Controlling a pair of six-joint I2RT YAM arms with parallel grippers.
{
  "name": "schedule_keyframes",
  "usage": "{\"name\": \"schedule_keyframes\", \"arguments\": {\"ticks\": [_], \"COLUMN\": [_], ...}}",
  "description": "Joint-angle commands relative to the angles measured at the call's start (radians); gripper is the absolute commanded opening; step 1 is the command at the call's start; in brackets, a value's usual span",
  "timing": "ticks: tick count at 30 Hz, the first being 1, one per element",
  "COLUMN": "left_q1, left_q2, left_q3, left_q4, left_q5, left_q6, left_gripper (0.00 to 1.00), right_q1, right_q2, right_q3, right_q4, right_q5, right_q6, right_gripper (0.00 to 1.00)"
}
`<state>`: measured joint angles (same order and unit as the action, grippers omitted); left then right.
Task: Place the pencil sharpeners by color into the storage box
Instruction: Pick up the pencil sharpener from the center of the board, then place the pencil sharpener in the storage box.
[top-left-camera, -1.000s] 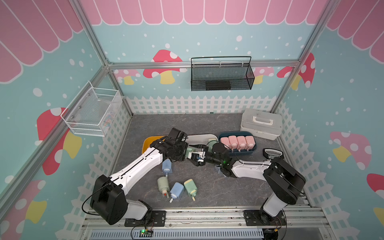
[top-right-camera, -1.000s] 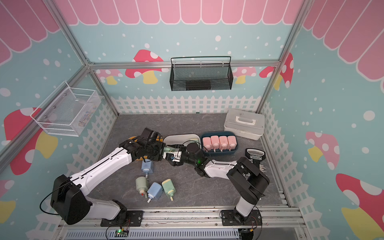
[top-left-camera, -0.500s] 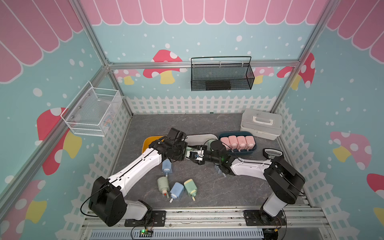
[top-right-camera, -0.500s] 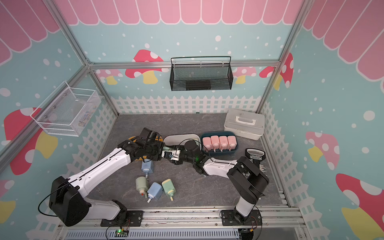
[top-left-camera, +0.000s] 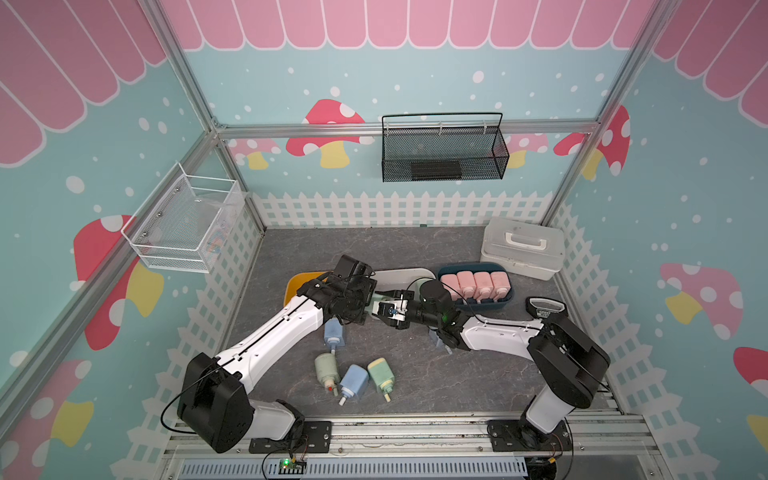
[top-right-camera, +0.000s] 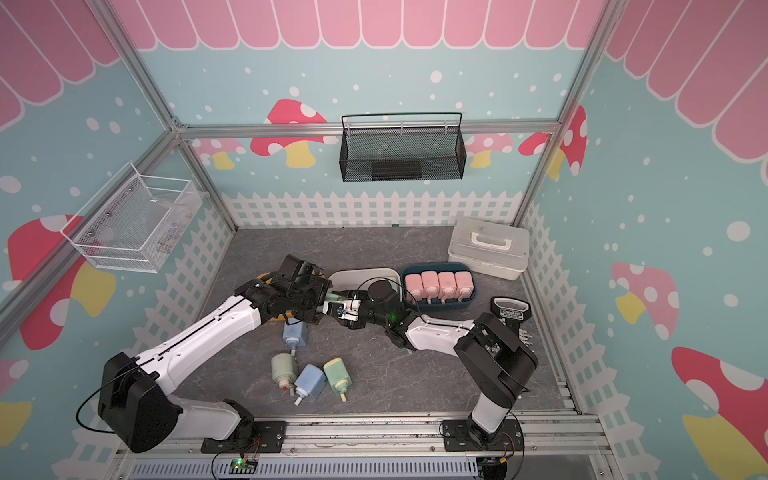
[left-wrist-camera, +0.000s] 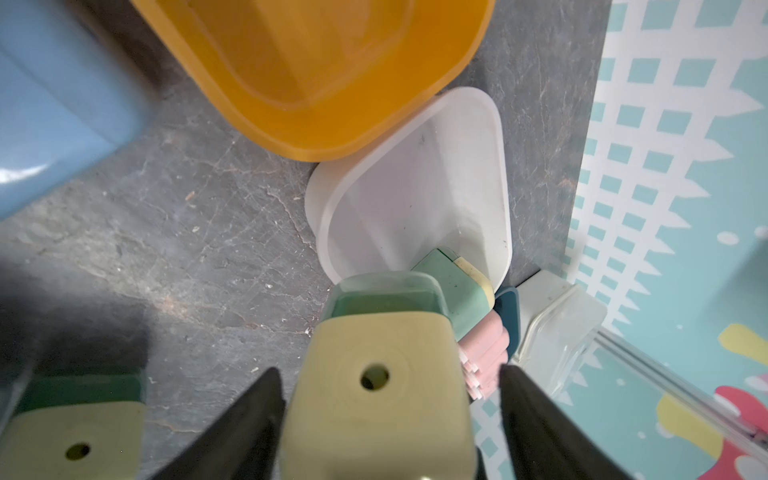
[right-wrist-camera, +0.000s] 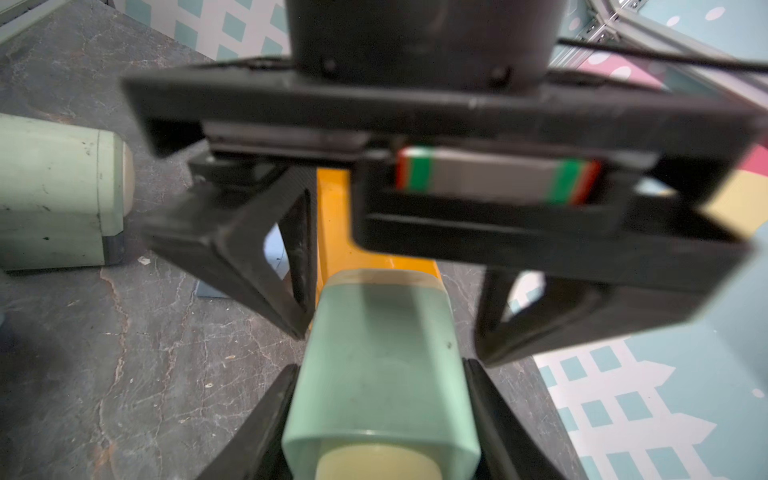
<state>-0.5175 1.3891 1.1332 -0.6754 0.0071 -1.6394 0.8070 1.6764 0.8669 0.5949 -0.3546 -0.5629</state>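
A green pencil sharpener (top-left-camera: 379, 297) (right-wrist-camera: 378, 353) with a cream end (left-wrist-camera: 374, 353) hangs between both grippers above the floor. My right gripper (right-wrist-camera: 380, 415) (top-left-camera: 386, 303) is shut on it. My left gripper (left-wrist-camera: 388, 415) (top-left-camera: 370, 300) stands open around its cream end, with a gap on one side. Several pink sharpeners (top-left-camera: 473, 282) fill the dark blue storage box (top-left-camera: 508, 297). One green sharpener (left-wrist-camera: 457, 286) lies in the white box (top-left-camera: 409, 275). The yellow box (top-left-camera: 297, 284) looks empty. Two blue (top-left-camera: 333, 332) (top-left-camera: 353, 380) and two green (top-left-camera: 326, 368) (top-left-camera: 380, 374) lie loose.
Another blue sharpener (top-left-camera: 438, 338) shows partly under my right arm. A white lidded case (top-left-camera: 523, 247) stands at the back right, and a small black device (top-left-camera: 544, 309) sits by the right fence. A black mesh basket (top-left-camera: 442, 151) and a white wire basket (top-left-camera: 183, 224) hang on the walls.
My left gripper has opened off the green sharpener. The right gripper closed on it about half a second earlier. Both arms stay where they were.
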Motion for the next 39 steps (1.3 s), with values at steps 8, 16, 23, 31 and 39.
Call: {"name": "schedule_keyframes", "arguments": {"ticks": [8, 16, 23, 31, 39], "left_q1": [0.027, 0.091, 0.094, 0.099, 0.103], "left_q2": [-0.009, -0.039, -0.045, -0.027, 0.006], "left_q3": [0.067, 0.021, 0.014, -0.017, -0.026], "left_q4": [0.054, 0.204, 0.216, 0.220, 0.239], "left_q5": [-0.107, 0.021, 0.058, 0.048, 0.060], "left_q6": [0.414, 0.714, 0.877, 0.952, 0.964], "left_gripper": [0.99, 0.99, 0.99, 0.99, 0.99], "right_q1": [0.008, 0.008, 0.008, 0.008, 0.008], "right_q2": [-0.008, -0.007, -0.007, -0.006, 0.011], "right_q3": [0.009, 0.017, 0.015, 0.020, 0.044], "right_q4": [0.010, 0.021, 0.077, 0.105, 0.086], "right_q5": [0.117, 0.228, 0.378, 0.517, 0.637], "right_q6": [0.124, 0.250, 0.450, 0.624, 0.690], "right_gripper": [0.00, 0.00, 0.00, 0.00, 0.00]}}
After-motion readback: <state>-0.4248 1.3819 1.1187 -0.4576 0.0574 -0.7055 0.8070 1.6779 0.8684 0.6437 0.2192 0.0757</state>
